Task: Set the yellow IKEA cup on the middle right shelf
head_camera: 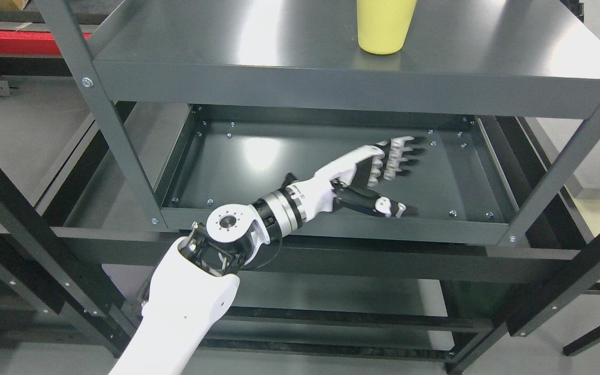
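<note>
The yellow cup [385, 26] stands upright on the grey shelf board [258, 41] at the top of the head view, right of the middle; the picture's top edge cuts off its upper part. My left hand [413, 179] reaches in from the lower left, one level below the cup, over the lower shelf tray [237, 161]. Its fingers [401, 153] are stretched out and the thumb [391, 207] is spread apart from them. It holds nothing and is well clear of the cup.
Grey uprights of the rack stand at the left [107, 114] and right [571, 156] front corners. Black frames of other racks [24, 219] flank it. A further shelf [341, 297] lies below. Something red [13, 41] lies at the far left.
</note>
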